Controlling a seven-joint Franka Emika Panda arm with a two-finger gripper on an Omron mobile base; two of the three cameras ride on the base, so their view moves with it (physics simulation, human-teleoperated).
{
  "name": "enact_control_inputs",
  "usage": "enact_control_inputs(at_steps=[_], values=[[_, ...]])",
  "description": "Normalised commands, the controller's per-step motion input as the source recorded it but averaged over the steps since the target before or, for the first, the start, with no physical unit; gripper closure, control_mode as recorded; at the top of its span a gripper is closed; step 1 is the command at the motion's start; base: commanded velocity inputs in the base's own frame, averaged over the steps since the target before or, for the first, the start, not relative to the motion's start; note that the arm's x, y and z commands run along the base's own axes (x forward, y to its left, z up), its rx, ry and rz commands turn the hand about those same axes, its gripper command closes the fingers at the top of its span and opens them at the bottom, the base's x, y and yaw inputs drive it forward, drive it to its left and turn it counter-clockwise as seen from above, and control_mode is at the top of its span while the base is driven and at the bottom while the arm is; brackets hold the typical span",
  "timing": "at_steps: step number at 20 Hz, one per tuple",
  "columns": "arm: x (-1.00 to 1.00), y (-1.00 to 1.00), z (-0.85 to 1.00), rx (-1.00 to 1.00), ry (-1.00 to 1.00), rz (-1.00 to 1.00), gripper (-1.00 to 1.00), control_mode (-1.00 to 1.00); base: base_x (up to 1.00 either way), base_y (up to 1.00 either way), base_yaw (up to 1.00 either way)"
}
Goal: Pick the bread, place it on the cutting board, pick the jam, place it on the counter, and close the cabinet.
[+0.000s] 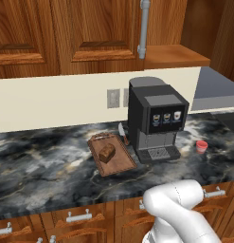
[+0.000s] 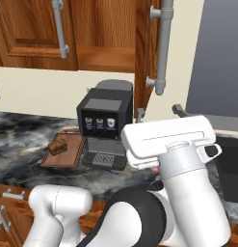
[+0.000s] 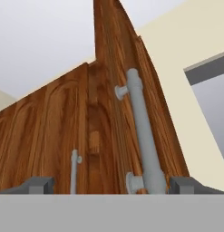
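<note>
Left base view: bread (image 1: 107,152) on cutting board (image 1: 111,154), beside the coffee machine (image 1: 156,120); jam (image 1: 202,146) down on the counter (image 1: 42,161), right of the machine, well apart from the board. Both placings judged done; closing the cabinet (image 1: 90,33) judged the step in hand. Right base view: one cabinet door (image 2: 147,58) swung out edge-on, its grey handle (image 2: 164,48) toward the arm; open shelf (image 2: 105,59) behind, nothing made out on it. Hand view: gripper (image 3: 111,185) spread wide and empty, fingertips (image 3: 41,185) either side of the door's edge, handle near the right tip. Next move judged: a push on the door's outer face until shut.
</note>
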Motion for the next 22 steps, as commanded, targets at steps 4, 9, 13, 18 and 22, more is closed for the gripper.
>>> enact_control_inputs(at_steps=[4, 9, 13, 18, 22], values=[[0.25, -0.09, -0.14, 0.00, -0.03, 0.00, -1.00, -1.00, 0.00, 0.00, 0.00], [0.23, -0.13, -0.10, 0.00, -0.03, 0.00, -1.00, -1.00, 0.00, 0.00, 0.00], [0.14, -0.21, -0.03, 0.00, -0.01, 0.00, -1.00, -1.00, 0.00, 0.00, 0.00], [0.15, -0.21, 0.00, 0.00, -0.02, 0.01, -1.00, -1.00, 0.00, 0.00, 0.00], [0.24, -0.13, -0.02, 0.00, -0.01, 0.01, -1.00, -1.00, 0.00, 0.00, 0.00]])
